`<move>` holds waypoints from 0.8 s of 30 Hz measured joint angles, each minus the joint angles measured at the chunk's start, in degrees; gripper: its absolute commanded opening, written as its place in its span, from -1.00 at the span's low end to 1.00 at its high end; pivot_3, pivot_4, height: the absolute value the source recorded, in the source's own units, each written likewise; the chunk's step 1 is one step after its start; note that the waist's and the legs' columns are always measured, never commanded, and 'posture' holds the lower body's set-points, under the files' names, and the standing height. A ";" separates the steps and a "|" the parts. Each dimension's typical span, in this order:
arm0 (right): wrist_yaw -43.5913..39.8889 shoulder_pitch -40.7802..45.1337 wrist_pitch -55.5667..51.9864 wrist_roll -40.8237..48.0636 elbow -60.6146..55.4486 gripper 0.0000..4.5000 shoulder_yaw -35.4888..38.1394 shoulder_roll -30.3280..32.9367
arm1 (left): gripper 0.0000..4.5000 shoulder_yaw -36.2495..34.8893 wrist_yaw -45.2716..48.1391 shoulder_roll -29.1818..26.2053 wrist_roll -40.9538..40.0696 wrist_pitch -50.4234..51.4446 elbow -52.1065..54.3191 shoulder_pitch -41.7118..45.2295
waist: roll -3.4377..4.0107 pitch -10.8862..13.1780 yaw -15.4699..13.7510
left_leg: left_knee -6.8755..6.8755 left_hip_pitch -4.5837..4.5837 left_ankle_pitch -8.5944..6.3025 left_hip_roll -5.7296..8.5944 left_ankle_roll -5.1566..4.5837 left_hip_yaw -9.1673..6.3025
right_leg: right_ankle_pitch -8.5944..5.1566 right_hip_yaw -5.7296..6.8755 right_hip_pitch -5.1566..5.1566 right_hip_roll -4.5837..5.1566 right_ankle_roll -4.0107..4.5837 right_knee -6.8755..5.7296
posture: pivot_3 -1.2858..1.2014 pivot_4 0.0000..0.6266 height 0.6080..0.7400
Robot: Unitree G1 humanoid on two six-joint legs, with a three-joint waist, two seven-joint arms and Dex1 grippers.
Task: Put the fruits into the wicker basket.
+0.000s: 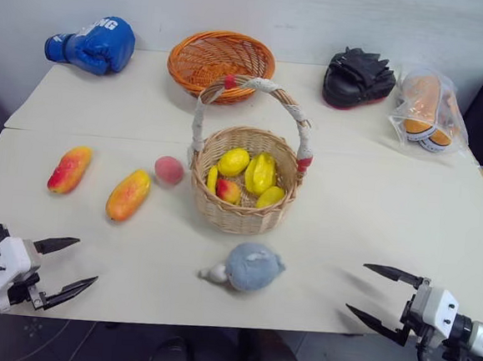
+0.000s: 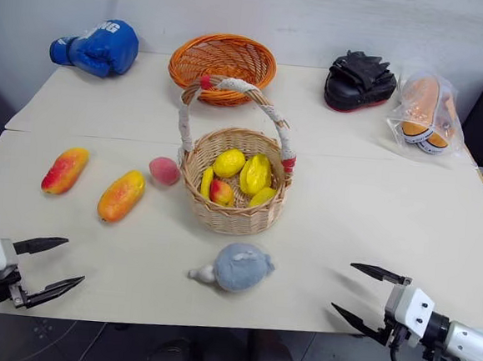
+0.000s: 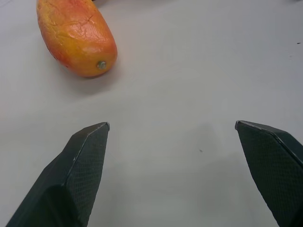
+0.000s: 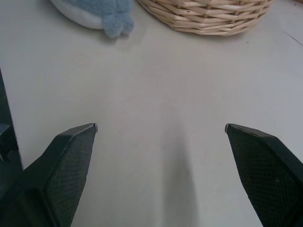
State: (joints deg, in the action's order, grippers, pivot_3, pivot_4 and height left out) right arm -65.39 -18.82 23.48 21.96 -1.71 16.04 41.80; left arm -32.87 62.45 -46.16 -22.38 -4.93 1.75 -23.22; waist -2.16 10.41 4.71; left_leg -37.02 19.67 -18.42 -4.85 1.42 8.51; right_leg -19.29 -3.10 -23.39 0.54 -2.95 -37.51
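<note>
1. White table (image 1: 372,216) against a pale wall; you're looking down on it from the near edge.
2. Your left hand (image 1: 67,265) hangs at the near left edge, fingers spread wide, holding nothing. Your right hand (image 1: 379,293) sits at the near right edge, also spread and empty.
3. Wicker basket (image 1: 241,206) stands upright mid-table, between and beyond both hands, handle arched overhead. Several yellow fruits already lie inside it, one with a red blush.
4. Fruits still out on the table: three. Two mangoes and one peach, all left of the basket.
5. Near mango (image 1: 128,194) lies just beyond your left hand, apart from it; the left wrist view shows its end ahead of the fingertips. Far mango (image 1: 69,169) lies further left, near the first, not touching.
6. Peach (image 1: 169,170) sits just beside the basket's left wall.
7. One grey-blue plush toy (image 1: 250,267) lies in front of the basket, between your hands, nearer the right.
8. Far side: one orange woven bowl (image 1: 222,60), one blue boxing glove (image 1: 95,46), one black pad (image 1: 358,77), one clear bag (image 1: 427,107) with orange items.
</note>
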 measured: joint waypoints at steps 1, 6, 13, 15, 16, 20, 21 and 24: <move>0.00 0.11 0.13 -0.02 0.05 0.99 -0.11 -0.12 | 1.00 0.00 0.04 0.00 0.00 0.00 0.00 0.00 | 0.00 0.00 0.00 | 0.00 0.00 0.00 0.00 0.00 0.00 | 0.00 0.00 0.00 0.00 0.00 0.00 | 0.03 -0.52 1.00; -0.03 1.01 0.24 -0.05 1.17 0.99 -0.55 -0.64 | 1.00 0.01 0.19 0.03 -0.89 1.44 0.21 0.45 | 0.00 0.00 0.02 | 0.00 0.00 0.00 0.00 0.00 0.00 | 0.00 0.00 0.00 0.00 0.00 -0.01 | 0.03 -0.52 1.00; 0.47 2.33 -0.92 0.24 1.09 0.99 -2.31 -1.37 | 1.00 0.43 0.04 0.06 -7.34 10.89 5.93 2.83 | 0.01 0.00 -0.03 | -0.03 -0.02 0.01 0.00 0.01 0.00 | 0.02 0.00 0.03 0.00 -0.03 -0.06 | 0.03 -0.52 1.00; 2.03 3.18 -5.56 2.46 -2.96 0.99 -3.43 -1.70 | 1.00 0.48 -0.11 0.05 -11.13 16.10 8.16 3.08 | 0.01 0.01 0.13 | -0.05 -0.03 0.04 -0.01 0.05 -0.01 | 0.02 -0.01 0.00 -0.01 -0.03 -0.15 | 0.03 -0.52 1.00; 2.82 4.17 -9.13 4.20 -6.63 0.99 -4.90 -1.70 | 1.00 0.63 -0.15 -0.14 -12.98 18.66 9.91 3.30 | 0.01 0.01 0.31 | -0.06 -0.04 0.05 -0.02 0.08 0.00 | 0.02 -0.03 0.00 -0.02 -0.03 -0.21 | 0.03 -0.52 1.00; 5.76 11.88 -25.94 9.26 -20.99 0.99 -13.55 0.42 | 1.00 3.07 0.93 -1.33 -17.69 24.79 17.76 4.22 | 0.04 0.02 0.28 | -0.04 -0.14 0.09 -0.03 0.15 -0.03 | 0.01 -0.04 0.00 -0.05 -0.02 -0.31 | 0.03 -0.52 1.00; 6.76 14.88 -30.23 9.68 -23.02 0.99 -16.24 0.36 | 1.00 4.27 0.88 -1.25 -19.00 25.98 19.90 5.27 | 0.01 0.01 0.15 | -0.04 -0.13 0.10 -0.03 0.16 -0.06 | 0.00 -0.03 0.00 -0.07 0.00 -0.30 | 0.03 -0.52 1.00; 9.00 21.47 -36.28 8.19 -23.11 0.99 -22.12 -2.11 | 1.00 7.09 0.91 -0.90 -20.16 27.17 23.44 6.56 | -0.03 -0.02 -0.14 | -0.06 0.00 0.09 0.01 0.16 -0.06 | -0.01 -0.03 -0.07 -0.05 0.01 -0.24 | 0.03 -0.52 1.00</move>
State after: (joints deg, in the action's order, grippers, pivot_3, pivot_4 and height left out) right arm -56.39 2.65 -12.79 30.15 -24.82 -6.08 39.69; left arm -25.78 63.36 -47.06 -42.54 22.24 25.19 -16.66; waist -2.19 10.39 4.57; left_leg -37.08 19.67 -18.32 -4.84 1.58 8.45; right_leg -19.30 -3.13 -23.46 0.49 -2.94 -37.75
